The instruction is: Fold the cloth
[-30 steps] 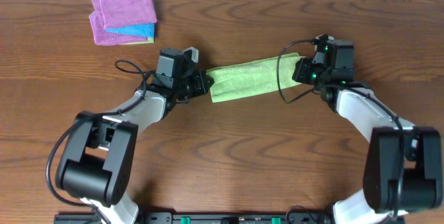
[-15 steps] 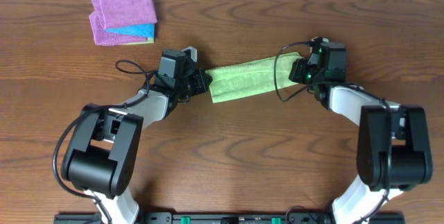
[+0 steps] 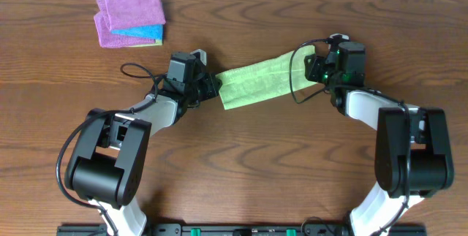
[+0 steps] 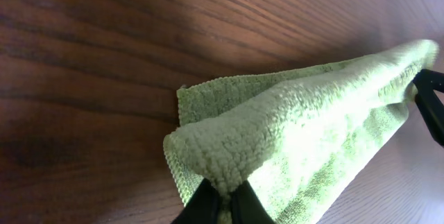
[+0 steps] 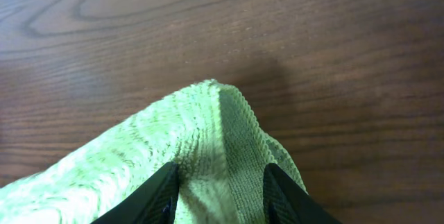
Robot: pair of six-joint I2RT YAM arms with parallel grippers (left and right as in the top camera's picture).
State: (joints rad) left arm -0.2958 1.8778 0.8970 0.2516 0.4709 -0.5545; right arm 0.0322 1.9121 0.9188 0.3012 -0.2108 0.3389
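Overhead: the cloth (image 3: 256, 84), a long lime terry strip across the upper centre of the wooden table (image 3: 241, 163), has both ends hidden under the left gripper (image 3: 216, 88) and right gripper (image 3: 313, 66). Left wrist: jaws, cut off at the bottom edge, pinch a thick nubby fold. Right wrist: jaws sit open around the cloth's hemmed corner, their tips out of frame.

Bright, even light — soft shadows

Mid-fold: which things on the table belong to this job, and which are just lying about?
Job: green cloth, left gripper and right gripper, the left gripping one end, the right open at the other.
Lying about: purple cloth and blue cloth, stacked together.
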